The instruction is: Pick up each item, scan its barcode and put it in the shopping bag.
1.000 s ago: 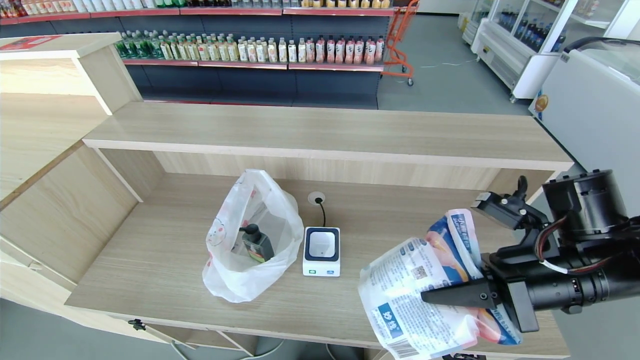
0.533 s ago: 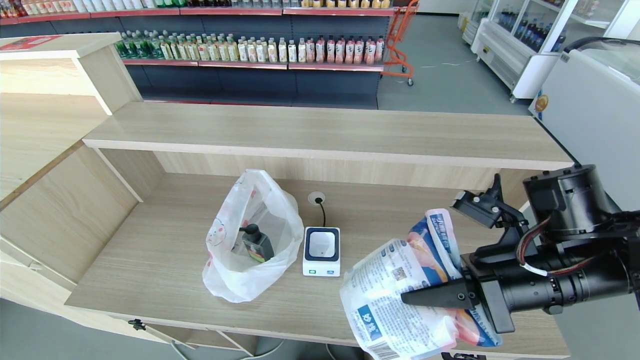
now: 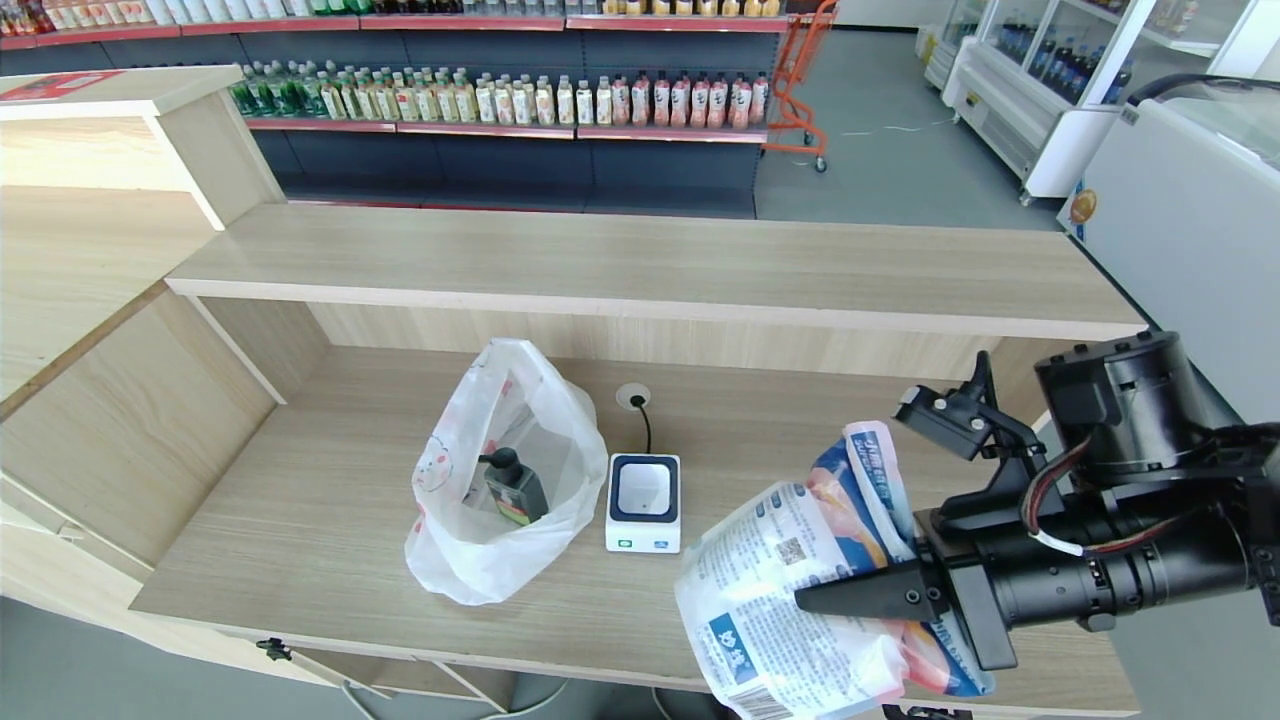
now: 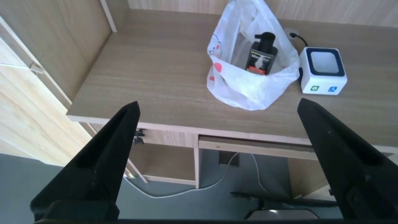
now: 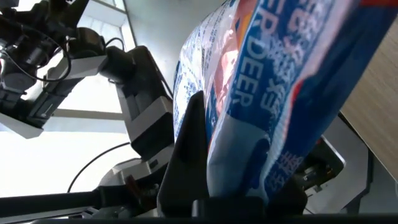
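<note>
We are gripping the printed snack pouch [image 3: 770, 570] in the right gripper [image 3: 850, 600], jaws clamped on it over the counter's [image 3: 300, 520] near right corner. The barcode scanner [image 3: 643, 502] is sitting to the pouch's left and slightly farther from us, window facing up, with the shopping bag [image 3: 470, 560] just beyond it. The pouch's long axis is slanting, barcode end lowest. The right arm is lying almost level, pointing left. The left gripper [image 4: 217, 109] is hanging spread wide, holding nothing.

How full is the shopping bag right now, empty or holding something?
Not empty. The shopping bag sits open on the counter, and a dark pump bottle stands upright inside it.
</note>
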